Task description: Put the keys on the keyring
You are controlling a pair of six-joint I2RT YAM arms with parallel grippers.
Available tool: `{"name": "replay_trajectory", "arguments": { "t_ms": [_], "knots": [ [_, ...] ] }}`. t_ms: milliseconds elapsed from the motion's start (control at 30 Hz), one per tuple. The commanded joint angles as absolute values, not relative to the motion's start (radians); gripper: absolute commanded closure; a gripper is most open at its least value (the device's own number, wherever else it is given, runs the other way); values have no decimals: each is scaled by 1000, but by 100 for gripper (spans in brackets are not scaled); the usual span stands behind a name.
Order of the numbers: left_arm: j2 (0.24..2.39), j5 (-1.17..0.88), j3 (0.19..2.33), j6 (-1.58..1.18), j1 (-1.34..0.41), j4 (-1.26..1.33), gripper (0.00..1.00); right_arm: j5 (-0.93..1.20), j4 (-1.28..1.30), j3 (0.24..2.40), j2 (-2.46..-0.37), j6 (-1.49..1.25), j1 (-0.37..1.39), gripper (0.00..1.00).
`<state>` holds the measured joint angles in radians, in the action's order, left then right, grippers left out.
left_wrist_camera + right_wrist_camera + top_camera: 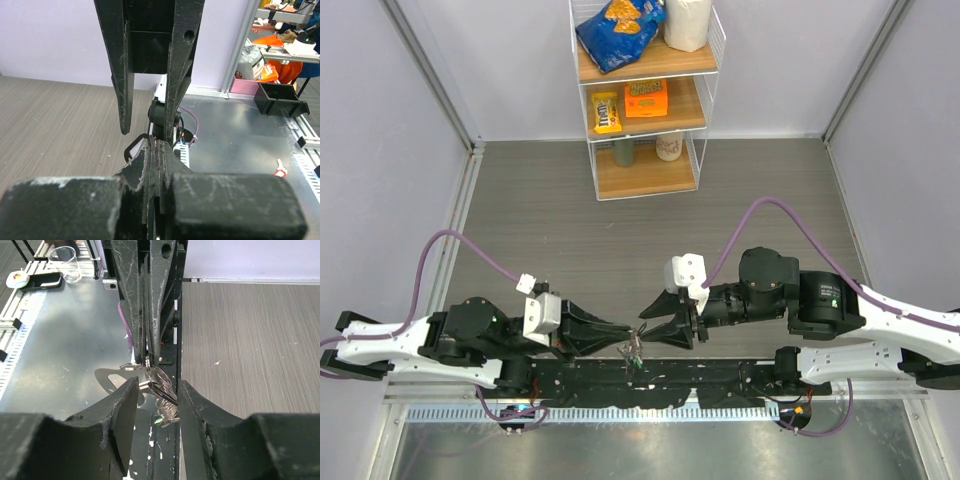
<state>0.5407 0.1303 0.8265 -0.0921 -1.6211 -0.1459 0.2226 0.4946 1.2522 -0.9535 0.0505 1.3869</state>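
My left gripper (624,330) is shut on the keyring (131,366), a grey metal loop pinched edge-on at its tips just above the black base rail. Silver rings, a dark key (167,394) and a small green tag (159,420) hang below it as a bundle (633,350). My right gripper (157,386) is open, with one finger on each side of the hanging bundle and not touching it. In the left wrist view my left gripper (155,144) is closed on a thin edge, and the right fingers (123,75) stand apart just beyond. I cannot make out a second key.
A wire shelf (645,100) with snack packs and cups stands at the back centre. Grey walls enclose the wooden floor (650,240). The black base rail (650,375) and a metal sheet (640,445) lie below the grippers.
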Motion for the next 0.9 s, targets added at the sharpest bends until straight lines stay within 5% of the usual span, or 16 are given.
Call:
{"name": "replay_trajectory", "arguments": {
  "t_ms": [0, 567, 867],
  "knots": [
    [528, 129, 825, -74, -1620, -32, 100, 262, 420, 1273, -954, 52, 1393, 56],
    [509, 121, 808, -69, -1618, -6, 100, 288, 394, 1256, -982, 57, 1393, 57],
    [508, 120, 801, -68, -1620, -6, 100, 304, 385, 1256, -989, 52, 1393, 82]
  ]
}}
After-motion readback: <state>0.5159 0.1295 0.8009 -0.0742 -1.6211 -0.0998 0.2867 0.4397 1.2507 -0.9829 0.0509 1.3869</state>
